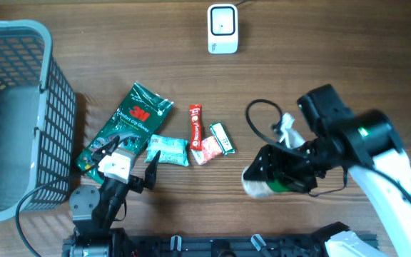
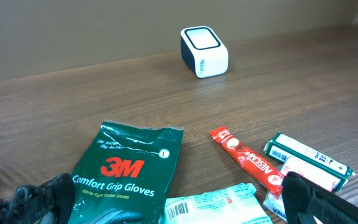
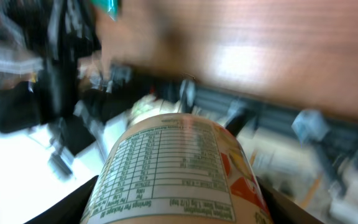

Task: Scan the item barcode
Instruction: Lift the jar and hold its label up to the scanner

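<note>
1. Label-printed cup is being gripped in the half-spread jaws of the right gripper, well apart from the scanner.
2. Left gripper is being presented wide open and empty above the glove packet.
3. A missed read is being risked: only the nutrition panel is being shown, so the barcode's side cannot be told.

Scanner behind sachets; basket left, container right.

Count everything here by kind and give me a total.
Basket: 1
Scanner: 1
Flat packs: 5 (gloves, teal packet, Nescafe stick, red-white sachet, green-white pack)
Container, held: 1
Total: 8
</note>
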